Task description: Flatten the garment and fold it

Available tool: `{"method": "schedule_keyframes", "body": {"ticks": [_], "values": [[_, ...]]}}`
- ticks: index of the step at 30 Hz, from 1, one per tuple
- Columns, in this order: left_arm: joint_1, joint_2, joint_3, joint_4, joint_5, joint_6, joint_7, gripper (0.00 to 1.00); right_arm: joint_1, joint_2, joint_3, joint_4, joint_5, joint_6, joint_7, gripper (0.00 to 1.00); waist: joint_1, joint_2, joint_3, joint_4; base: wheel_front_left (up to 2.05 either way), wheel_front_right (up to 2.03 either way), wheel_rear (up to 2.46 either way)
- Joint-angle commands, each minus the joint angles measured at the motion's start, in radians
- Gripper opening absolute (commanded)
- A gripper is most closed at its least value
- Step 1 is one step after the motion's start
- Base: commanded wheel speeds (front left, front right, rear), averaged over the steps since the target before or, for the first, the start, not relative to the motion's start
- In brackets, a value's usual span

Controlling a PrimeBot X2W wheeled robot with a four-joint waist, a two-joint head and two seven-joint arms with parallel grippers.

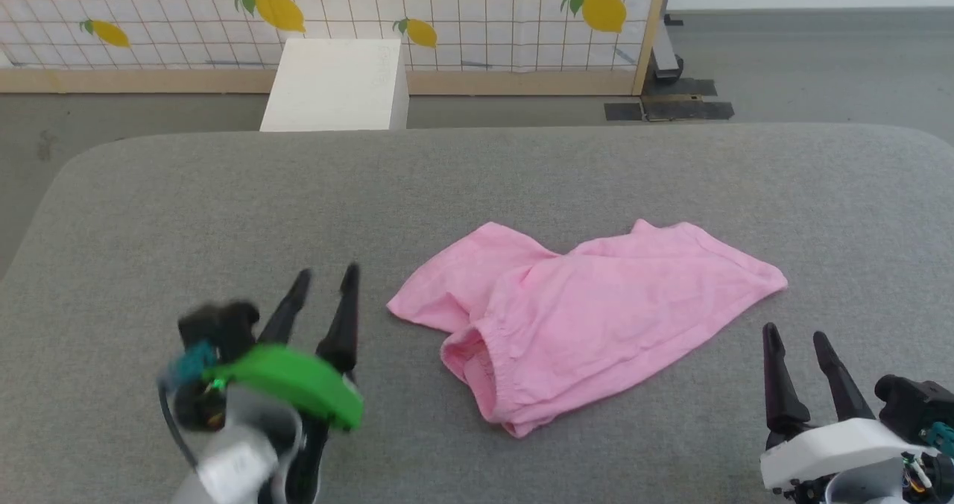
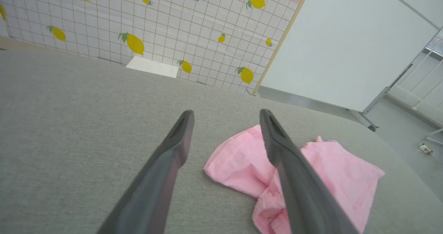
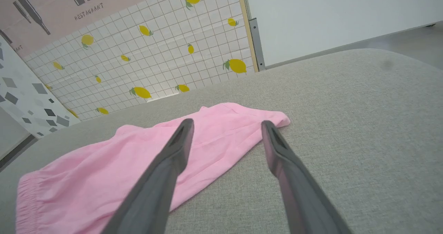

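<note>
Head view: one pair of pink shorts lies crumpled on a grey cloth-covered table, a little right of the middle and closer to the near edge than the far one. The gathered waistband sits at the near left end of the shorts, bunched and partly open, while the rest spreads toward the table's right side. One part is doubled over on the far left and creases run across the fabric. Two grippers are in view, each with two long dark fingers. The left gripper hovers near the near edge, just left of the shorts, with its jaws spread and nothing between them. The right gripper waits by the near right corner, close to the shorts' right end, with its jaws likewise apart and empty. Neither gripper touches the cloth. Judging from this, the task has barely begun: the shorts are neither smoothed flat nor folded, so both steps remain. Beyond the table's far edge stands one white box against one tiled wall panel printed with four lemons.
</note>
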State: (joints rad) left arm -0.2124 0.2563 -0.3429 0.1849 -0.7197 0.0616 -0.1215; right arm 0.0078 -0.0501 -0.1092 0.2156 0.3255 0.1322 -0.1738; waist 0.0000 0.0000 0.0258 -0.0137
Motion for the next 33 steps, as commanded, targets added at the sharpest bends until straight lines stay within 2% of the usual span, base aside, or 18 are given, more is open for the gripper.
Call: {"method": "schedule_keyframes", "body": {"ticks": [1, 3, 7, 12, 16, 20, 22, 32, 33], "values": [[0.040, 0.015, -0.015, -0.001, 0.066, 0.022, -0.056, 1.00, 0.015, 0.000, -0.006, 0.006, 0.001, -0.002, 0.010, 1.00, 0.0000, 0.0000, -0.002, 0.002, 0.00, 0.00, 0.00], [0.080, 0.013, -0.026, 0.000, 0.120, 0.052, -0.100, 1.00, 0.016, 0.000, -0.015, 0.014, -0.005, -0.002, 0.036, 1.00, 0.0000, 0.0000, -0.002, 0.004, 0.00, 0.00, 0.00], [0.137, -0.010, -0.040, 0.000, 0.164, 0.098, -0.122, 1.00, 0.004, 0.000, -0.052, 0.032, -0.024, -0.002, 0.114, 1.00, 0.0000, 0.0000, 0.007, 0.013, 0.00, 0.00, 0.00], [0.141, -0.033, -0.032, -0.032, 0.177, 0.120, -0.132, 1.00, -0.128, 0.000, -0.142, 0.068, -0.121, -0.002, 0.294, 1.00, 0.0000, 0.0000, 0.057, 0.021, 0.00, 0.00, 0.00], [0.104, -0.041, -0.038, -0.063, 0.197, 0.118, -0.134, 1.00, -0.301, -0.002, -0.206, 0.117, -0.259, -0.002, 0.477, 1.00, 0.0000, 0.0000, 0.113, 0.040, 0.00, 0.00, 0.00], [0.052, -0.051, -0.056, -0.081, 0.215, 0.099, -0.136, 1.00, -0.433, -0.039, -0.251, 0.198, -0.380, -0.002, 0.663, 1.00, 0.0000, 0.0000, 0.173, 0.081, 0.00, 0.00, 0.00], [0.029, -0.057, -0.066, -0.083, 0.222, 0.088, -0.136, 1.00, -0.478, -0.059, -0.274, 0.223, -0.423, -0.002, 0.716, 1.00, 0.0000, 0.0000, 0.203, 0.104, 0.00, 0.00, 0.00], [-0.020, -0.079, -0.082, -0.054, 0.233, 0.062, -0.138, 1.00, -0.551, -0.072, -0.316, 0.313, -0.498, -0.002, 0.767, 1.00, 0.0000, 0.0000, 0.266, 0.160, 0.00, 0.00, 0.00], [-0.021, -0.080, -0.082, -0.051, 0.233, 0.061, -0.138, 1.00, -0.551, -0.071, -0.319, 0.321, -0.498, -0.002, 0.771, 0.88, 0.0000, 0.0000, 0.265, 0.161, 0.00, 0.00, 0.00]]}}
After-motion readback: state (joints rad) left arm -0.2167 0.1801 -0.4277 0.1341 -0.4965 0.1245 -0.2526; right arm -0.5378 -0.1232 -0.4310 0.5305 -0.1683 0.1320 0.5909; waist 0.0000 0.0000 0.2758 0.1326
